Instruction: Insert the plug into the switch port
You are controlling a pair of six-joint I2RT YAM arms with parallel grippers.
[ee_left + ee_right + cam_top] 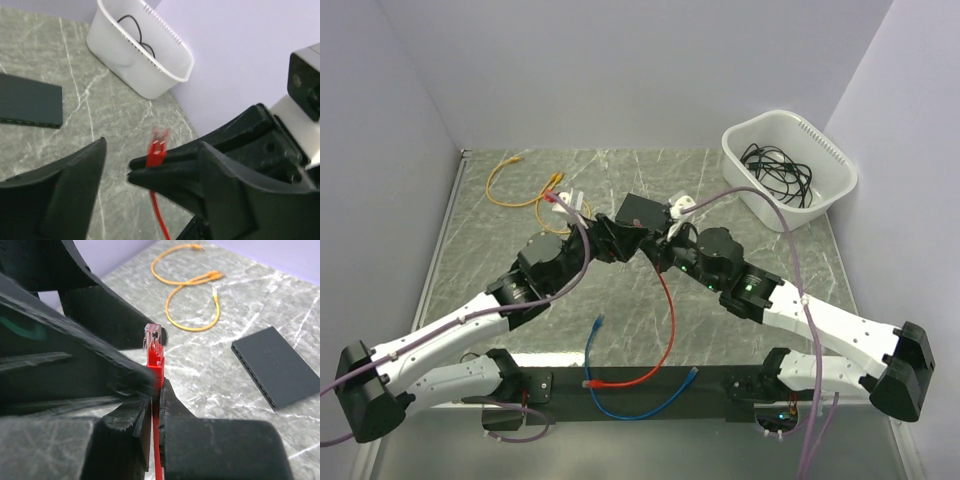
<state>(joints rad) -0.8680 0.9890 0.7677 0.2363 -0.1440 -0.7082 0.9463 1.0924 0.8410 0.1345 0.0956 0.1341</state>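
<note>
One red plug [154,347] with a clear tip stands up out of my right hand [156,402]. That hand's two fingers are pressed together on the red boot just under the tip. The red cable [668,320] drops from that grip and trails back across the worktop [620,170] toward my bases. My left hand [117,162] meets the right one tip to tip, with its fingers spread apart and gripping nothing. The plug's tip is just beside one of those fingers; I cannot tell whether it touches. The switch [277,367] lies flat on the worktop, clear of the plug. It is ahead of both my hands. One of its long edges, lined with small openings, is turned toward my right hand. An orange cable [190,315] lies looped on the stone ahead of my right hand, past the plug. A white tub [145,60] with black cords [780,170] in it sits ahead of my left hand, near the wall and further off than the switch. A blue cable [620,400] curls on the worktop behind both hands, close to my bases.
</note>
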